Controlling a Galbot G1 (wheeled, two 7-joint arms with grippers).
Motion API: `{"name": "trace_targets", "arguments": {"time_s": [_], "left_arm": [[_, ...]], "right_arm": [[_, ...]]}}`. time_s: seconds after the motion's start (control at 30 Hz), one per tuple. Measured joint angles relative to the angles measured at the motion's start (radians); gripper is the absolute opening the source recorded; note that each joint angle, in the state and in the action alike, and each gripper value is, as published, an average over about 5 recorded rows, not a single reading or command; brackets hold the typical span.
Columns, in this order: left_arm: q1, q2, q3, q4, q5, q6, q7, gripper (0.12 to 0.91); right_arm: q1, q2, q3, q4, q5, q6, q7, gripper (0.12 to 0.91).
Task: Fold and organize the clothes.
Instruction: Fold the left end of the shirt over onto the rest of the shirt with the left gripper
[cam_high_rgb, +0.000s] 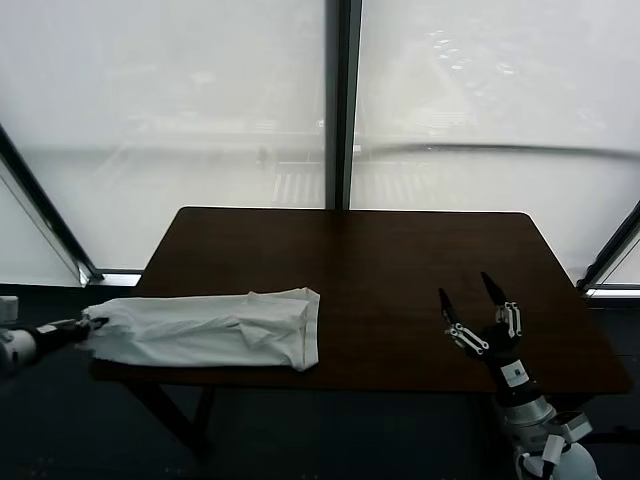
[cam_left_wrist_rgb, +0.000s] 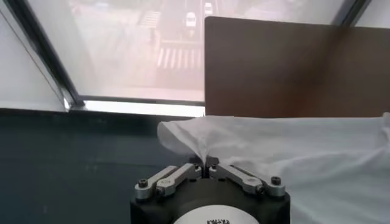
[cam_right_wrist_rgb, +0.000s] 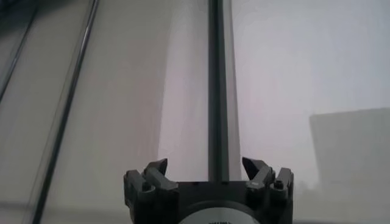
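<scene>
The clothes are one white T-shirt (cam_high_rgb: 210, 328), folded into a long band along the front left of the dark table (cam_high_rgb: 400, 260), its left end hanging past the table's edge. My left gripper (cam_high_rgb: 92, 324) is beyond that left edge, shut on the shirt's end. In the left wrist view the white cloth (cam_left_wrist_rgb: 274, 146) runs up into a pinch between the closed left gripper (cam_left_wrist_rgb: 206, 162). My right gripper (cam_high_rgb: 470, 296) stands upright over the table's front right, open and empty. The right gripper (cam_right_wrist_rgb: 206, 169) faces the window in its wrist view.
A large window with a dark centre post (cam_high_rgb: 340, 100) stands behind the table. The floor below is dark. The table's right edge (cam_high_rgb: 590, 300) lies just past my right arm.
</scene>
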Motion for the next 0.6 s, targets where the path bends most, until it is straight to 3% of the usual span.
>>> {"name": "trace_targets", "arguments": {"time_s": [0.23,0.6], "left_arm": [[-0.080,-0.059,0.121,-0.168,0.016,0.000,-0.031,0.169],[-0.213,-0.159,0.302,-0.179,0.066,0.000,-0.061,0.169]], "right_arm": [[-0.028,0.025,0.011,0.015,-0.015,0.000,-0.001,0.907],[-0.056,0.074,0.007,0.028,-0.058,-0.015,0.002,0.907]]}}
